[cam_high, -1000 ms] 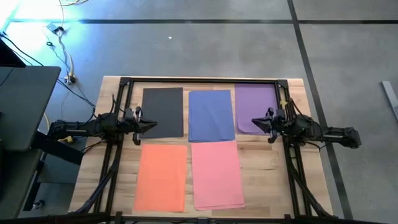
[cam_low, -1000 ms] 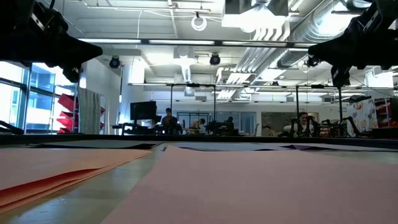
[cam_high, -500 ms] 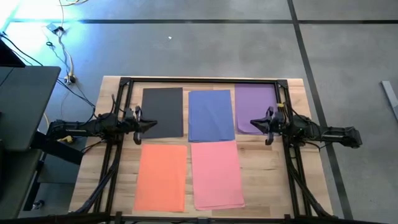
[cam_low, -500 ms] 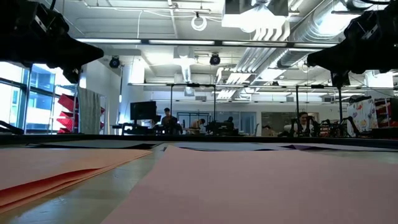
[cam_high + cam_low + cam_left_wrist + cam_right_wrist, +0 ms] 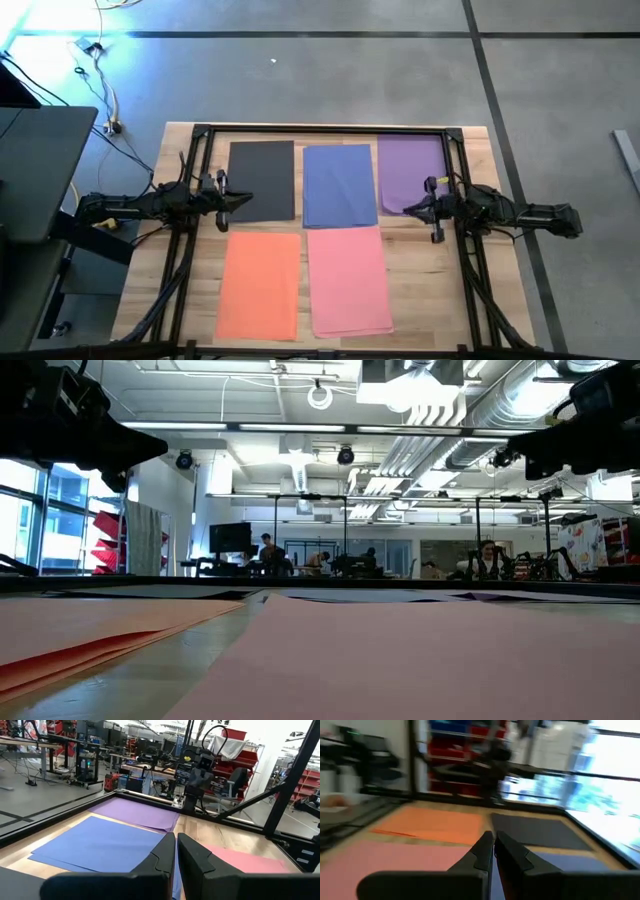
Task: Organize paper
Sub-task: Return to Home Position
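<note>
Five sheets of paper lie flat on the wooden table. Dark grey (image 5: 265, 172), blue (image 5: 340, 185) and purple (image 5: 412, 170) form the far row. Orange (image 5: 260, 285) and pink (image 5: 348, 280) form the near row. My left gripper (image 5: 246, 200) is shut and level, held above the dark grey sheet's near left part; it also shows in the left wrist view (image 5: 176, 838). My right gripper (image 5: 407, 209) is shut and level, held above the purple sheet's near edge; it also shows in the right wrist view (image 5: 493, 838). Neither gripper touches paper.
A black metal frame (image 5: 320, 129) runs around the table's far and side edges, and both arms reach in over its side rails. Bare wood (image 5: 430, 280) lies to the right of the pink sheet. People sit at desks (image 5: 487, 560) in the room beyond the table.
My right gripper has rolled about its own pointing line while staying in place and shut; its side knob, earlier on the far side, still shows there. The sheets have not moved.
</note>
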Tool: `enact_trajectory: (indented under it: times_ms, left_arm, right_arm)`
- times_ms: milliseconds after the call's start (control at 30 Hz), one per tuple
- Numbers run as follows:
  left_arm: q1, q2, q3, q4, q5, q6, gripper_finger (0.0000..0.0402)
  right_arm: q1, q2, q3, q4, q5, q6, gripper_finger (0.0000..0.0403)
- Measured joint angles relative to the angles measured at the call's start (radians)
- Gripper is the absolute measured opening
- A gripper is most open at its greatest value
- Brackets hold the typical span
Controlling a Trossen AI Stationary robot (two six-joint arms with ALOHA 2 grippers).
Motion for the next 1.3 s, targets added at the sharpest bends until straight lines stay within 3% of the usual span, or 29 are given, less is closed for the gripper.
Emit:
enact_trajectory:
  times_ms: [433, 1300]
  left_arm:
    - [0.0, 0.0, 0.0, -0.003, 0.002, 0.0, 0.0]
    - [0.0, 0.0, 0.0, -0.003, 0.002, 0.0, 0.0]
  right_arm:
    - [0.0, 0.0, 0.0, -0.001, 0.019, 0.204, 0.0005]
    - [0.0, 0.0, 0.0, -0.001, 0.02, 0.207, 0.0005]
